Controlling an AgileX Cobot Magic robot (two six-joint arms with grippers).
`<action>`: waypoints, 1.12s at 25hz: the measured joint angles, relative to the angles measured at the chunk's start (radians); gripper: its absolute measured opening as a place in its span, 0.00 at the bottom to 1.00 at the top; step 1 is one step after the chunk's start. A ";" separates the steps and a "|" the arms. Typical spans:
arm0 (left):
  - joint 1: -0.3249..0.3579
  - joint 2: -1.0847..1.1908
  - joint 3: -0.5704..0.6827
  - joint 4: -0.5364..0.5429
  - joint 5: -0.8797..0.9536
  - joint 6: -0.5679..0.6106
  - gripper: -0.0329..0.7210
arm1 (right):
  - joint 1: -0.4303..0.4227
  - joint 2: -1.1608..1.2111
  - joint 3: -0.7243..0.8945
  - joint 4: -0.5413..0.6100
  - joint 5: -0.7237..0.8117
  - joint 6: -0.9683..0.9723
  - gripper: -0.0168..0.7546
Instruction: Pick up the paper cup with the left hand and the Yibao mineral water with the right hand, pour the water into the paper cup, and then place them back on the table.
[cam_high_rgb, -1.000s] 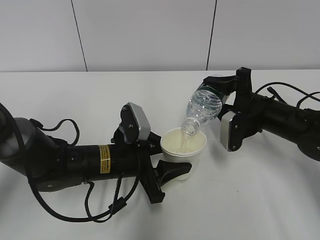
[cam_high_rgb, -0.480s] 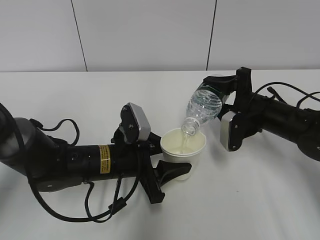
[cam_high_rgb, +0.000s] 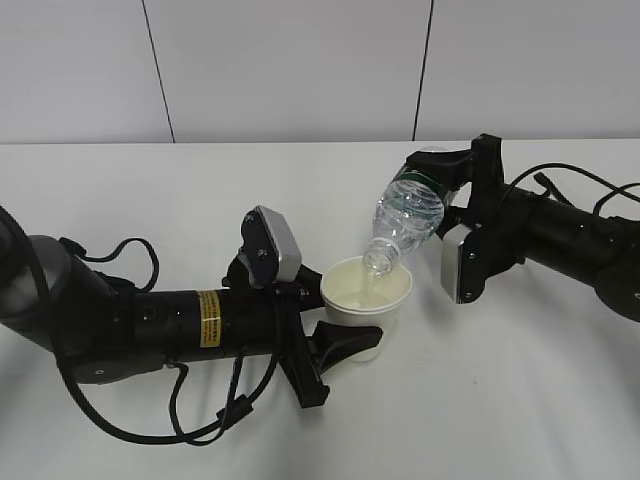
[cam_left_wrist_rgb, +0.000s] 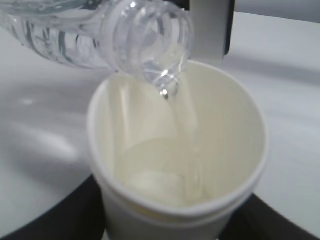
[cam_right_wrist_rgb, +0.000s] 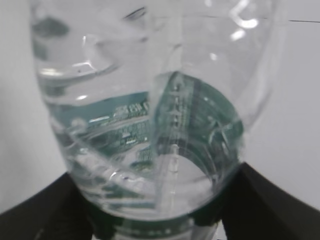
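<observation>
A: Where does the pour stand?

B: Midway, by the look of it. The right hand (cam_high_rgb: 432, 175) grips the bottle (cam_high_rgb: 408, 212) around its labelled body and has it tipped neck-down, mouth just above the cup (cam_high_rgb: 366, 300). A thin stream of water (cam_left_wrist_rgb: 186, 150) falls from the mouth into the cup, landing toward the far side of the floor.

A: And the cup?

B: The left hand (cam_high_rgb: 345, 335) is clenched around its lower wall, with one black finger (cam_high_rgb: 350, 338) showing across the front. The cup sits upright and low over the table (cam_high_rgb: 520, 400); whether its base touches the surface cannot be told from these views.

A: How full is it?

B: The left wrist view shows only a shallow pool at the bottom. The right wrist view shows water left in the bottle.

A: So what makes this step go well?

B: Likely three things. The bottle mouth should stay inside the line of the rim, since the stream runs near the far wall and a small drift could send it over the edge. The tilt should change slowly, because a ribbed bottle tends to gulp and splash when tipped fast. And the left hand should squeeze no harder: a paper wall buckles easily, more so as the water adds weight.

A: The risk?

B: Spill on the table, or a crushed cup.
</observation>
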 joint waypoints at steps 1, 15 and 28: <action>0.000 0.000 0.000 0.000 0.000 0.000 0.60 | 0.000 0.000 0.000 0.000 0.000 0.000 0.64; 0.000 0.000 0.000 0.001 0.002 0.000 0.60 | 0.000 0.000 0.000 0.000 0.000 -0.005 0.64; 0.000 0.000 0.000 0.003 0.003 0.000 0.60 | 0.000 0.000 0.000 0.000 0.000 -0.007 0.64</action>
